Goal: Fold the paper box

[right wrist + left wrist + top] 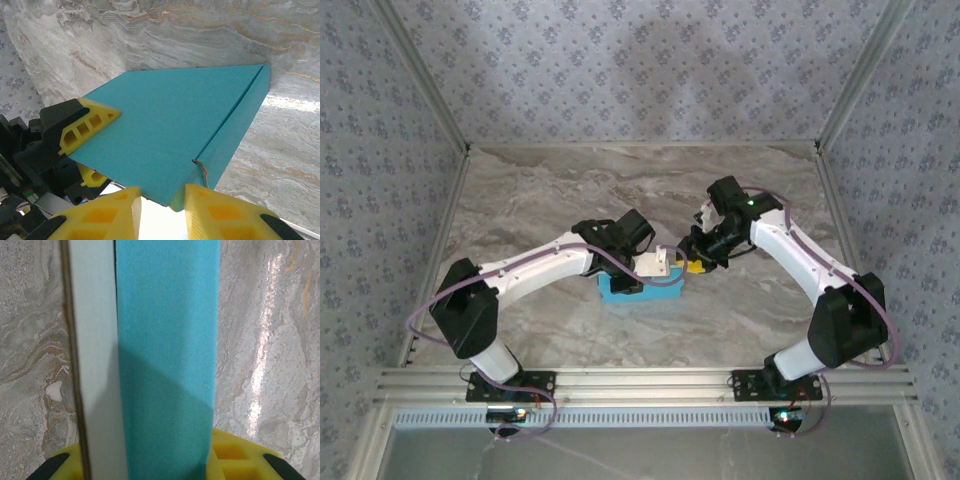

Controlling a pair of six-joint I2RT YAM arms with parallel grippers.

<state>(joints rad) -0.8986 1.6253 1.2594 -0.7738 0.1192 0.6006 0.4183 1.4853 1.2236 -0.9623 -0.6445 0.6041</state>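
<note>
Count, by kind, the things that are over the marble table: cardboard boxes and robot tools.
Light blue flat cardboard box: 1
Black robot tools with yellow tips, left tool and right tool: 2
Total: 3

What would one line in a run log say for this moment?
task: fold paper box | left claw: clamped on box | right claw: straddles box corner, grip unclear
</note>
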